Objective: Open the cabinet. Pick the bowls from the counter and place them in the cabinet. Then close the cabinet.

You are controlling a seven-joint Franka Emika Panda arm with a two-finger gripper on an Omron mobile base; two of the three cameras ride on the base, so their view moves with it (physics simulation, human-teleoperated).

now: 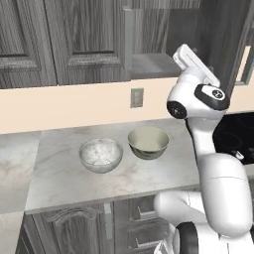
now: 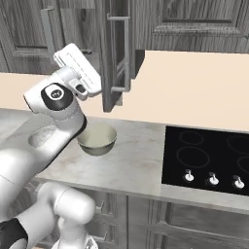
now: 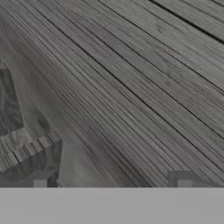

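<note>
The tool stands wide open, empty, close against grey wood-grain inside the cabinet, whose right door stands open. Below, the marble bowl and the floral bowl sit side by side, just apart, mid-surface, well back from its front edge, left of the black cooktop.

The arm reaches up and forward, its tool spread wide, empty.

the cabinet door stands open above the desk, where a bowl sits left of the cooktop.
</note>
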